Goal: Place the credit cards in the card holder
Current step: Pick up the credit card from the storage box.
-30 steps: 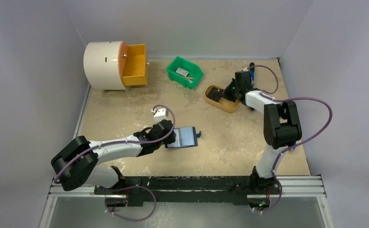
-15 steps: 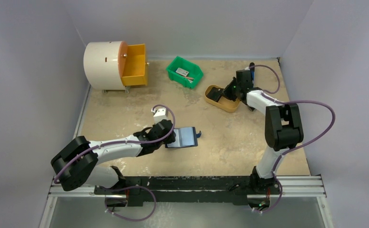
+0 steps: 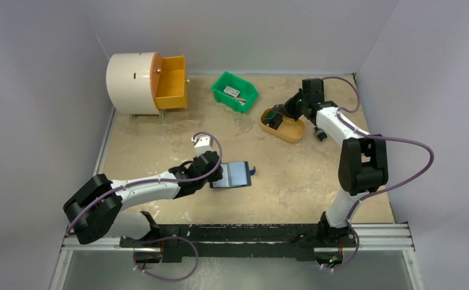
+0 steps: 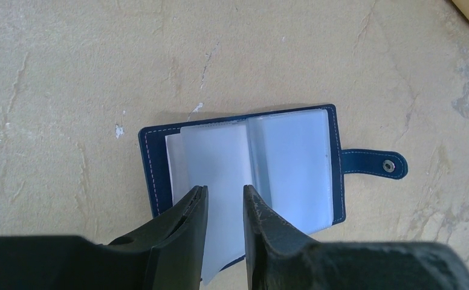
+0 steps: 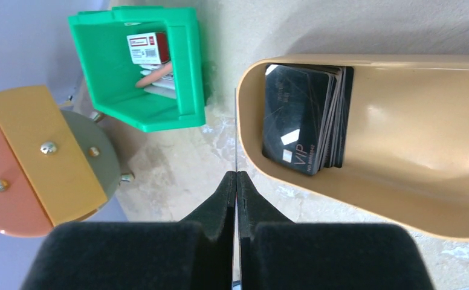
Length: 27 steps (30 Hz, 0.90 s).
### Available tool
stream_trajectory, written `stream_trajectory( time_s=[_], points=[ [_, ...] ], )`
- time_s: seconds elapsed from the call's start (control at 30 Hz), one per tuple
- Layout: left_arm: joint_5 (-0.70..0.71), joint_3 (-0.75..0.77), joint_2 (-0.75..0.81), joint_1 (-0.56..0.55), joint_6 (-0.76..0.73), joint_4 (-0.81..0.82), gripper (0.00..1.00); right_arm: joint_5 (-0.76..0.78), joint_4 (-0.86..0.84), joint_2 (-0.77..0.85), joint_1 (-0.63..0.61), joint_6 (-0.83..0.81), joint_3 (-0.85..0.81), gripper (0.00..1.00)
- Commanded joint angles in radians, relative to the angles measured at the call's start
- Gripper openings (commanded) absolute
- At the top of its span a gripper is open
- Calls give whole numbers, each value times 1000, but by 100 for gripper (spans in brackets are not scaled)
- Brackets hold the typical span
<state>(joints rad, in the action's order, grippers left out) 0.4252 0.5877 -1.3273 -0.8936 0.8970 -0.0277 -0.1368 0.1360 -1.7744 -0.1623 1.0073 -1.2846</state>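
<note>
Right gripper [image 5: 236, 176]: the jaws are pressed together on a single credit card [image 5: 236, 127], which shows edge-on as a thin line rising from the fingertips. It is pinched by one edge so most of it juts free, which I judge suits feeding it into a pocket.
Card stack [image 5: 301, 118]: the other black cards are packed together at one end of the tan tray [image 5: 413, 121], just beside the pinched card. Bunching them against the end wall probably stops them sliding when one is picked.
Tray position: it sits toward the far right corner of the tabletop [image 3: 159, 139], well apart from the holder, so the card has a crossing to make.
Left gripper [image 4: 223, 192]: the gap is narrow, and a clear sleeve page [image 4: 211, 157] stands in it. The gap looks wider than the sheet, so no firm clamp shows. The likely purpose is to prop the page up and steady the holder.
Card holder [image 4: 292, 160]: it lies open and flat, navy cover down, with the snap tab [image 4: 374, 164] stretched out to one side. It is near the middle of the tabletop, somewhat toward the near edge and left of centre.
Progress: no card shows in the sleeves, so I judge the filling has barely begun.
Risk: the thin sleeve may flop shut or the holder may skid when the card's edge meets it.
Bystanders: the green bin [image 5: 184, 72] sits by the far edge and the round drum [image 3: 132, 81] in the far left corner, both outside the job.
</note>
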Motion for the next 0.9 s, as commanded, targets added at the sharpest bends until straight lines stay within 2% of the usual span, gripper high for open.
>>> stream_trajectory(
  time_s=[0.0, 0.2, 0.33, 0.43, 0.57, 0.7, 0.77, 0.87],
  points=[
    [32, 45, 31, -5, -17, -10, 27, -28, 56, 51, 9, 55, -48, 0],
    [40, 64, 45, -4, -24, -35, 27, -82, 43, 84, 23, 113, -28, 0],
    [52, 67, 74, -4, -27, -53, 27, -90, 33, 144, 20, 51, -25, 0],
    [62, 67, 99, -5, -25, -67, 27, -98, 66, 210, 1, -54, -27, 0],
    [80, 73, 141, -4, -19, -101, 27, -171, 106, 319, -55, -308, 1, 0],
    [98, 67, 205, -4, -1, -126, 27, -236, 153, 425, -197, -572, 81, 0],
    [100, 63, 227, -5, 5, -135, 27, -279, 194, 453, -256, -616, 120, 0],
    [104, 63, 257, -5, 10, -150, 28, -366, 152, 518, -315, -610, 223, 0]
  ],
)
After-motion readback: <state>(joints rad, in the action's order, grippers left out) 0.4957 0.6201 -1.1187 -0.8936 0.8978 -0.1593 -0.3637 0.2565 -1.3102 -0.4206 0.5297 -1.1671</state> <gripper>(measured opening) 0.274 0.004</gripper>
